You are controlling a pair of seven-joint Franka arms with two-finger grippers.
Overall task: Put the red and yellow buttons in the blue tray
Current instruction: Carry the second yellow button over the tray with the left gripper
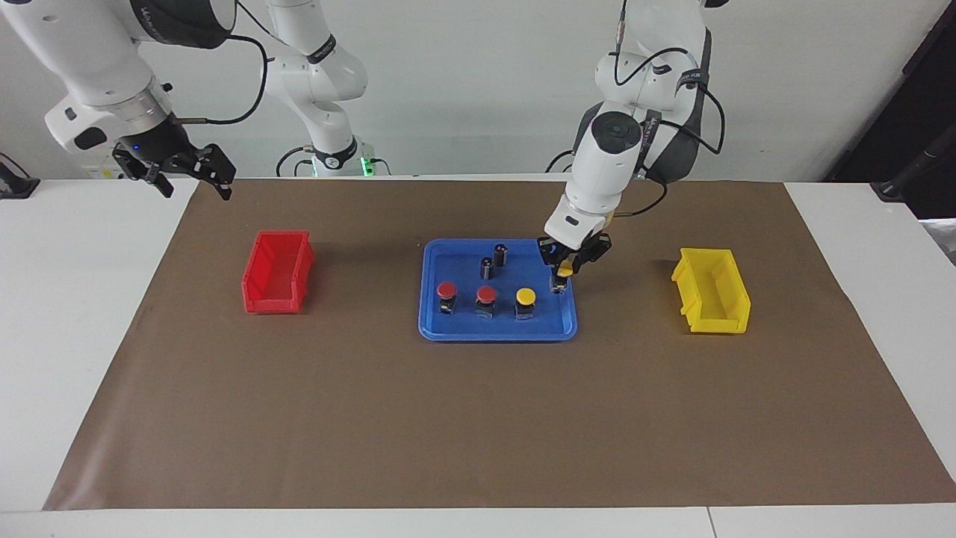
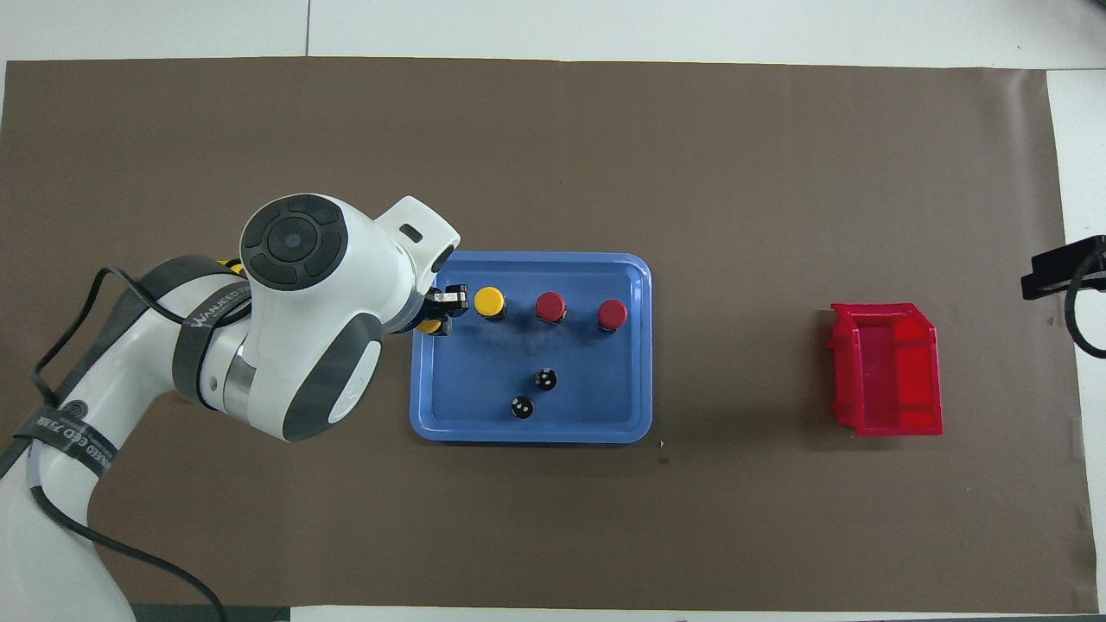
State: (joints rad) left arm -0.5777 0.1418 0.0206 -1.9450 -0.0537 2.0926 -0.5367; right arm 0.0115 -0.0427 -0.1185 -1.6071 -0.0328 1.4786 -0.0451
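Observation:
The blue tray (image 1: pixel 455 329) (image 2: pixel 622 423) lies mid-table. On it stand two red buttons (image 1: pixel 447 290) (image 1: pixel 486 294) (image 2: pixel 613 313) (image 2: pixel 550 305) and one yellow button (image 1: pixel 526 297) (image 2: pixel 489 301) in a row. My left gripper (image 1: pixel 560 278) (image 2: pixel 436 315) is shut on the second yellow button (image 1: pixel 565 268) (image 2: pixel 427 326) and holds it just over the tray's end toward the left arm. My right gripper (image 1: pixel 190 173) hangs open and empty over the table's right-arm end, above the mat's edge.
Two small dark cylinders (image 1: pixel 500 255) (image 1: pixel 486 267) (image 2: pixel 544 378) (image 2: pixel 520 407) stand in the tray, nearer the robots than the buttons. A red bin (image 1: pixel 278 272) (image 2: pixel 886 370) and a yellow bin (image 1: pixel 711 291) sit on the brown mat at either side of the tray.

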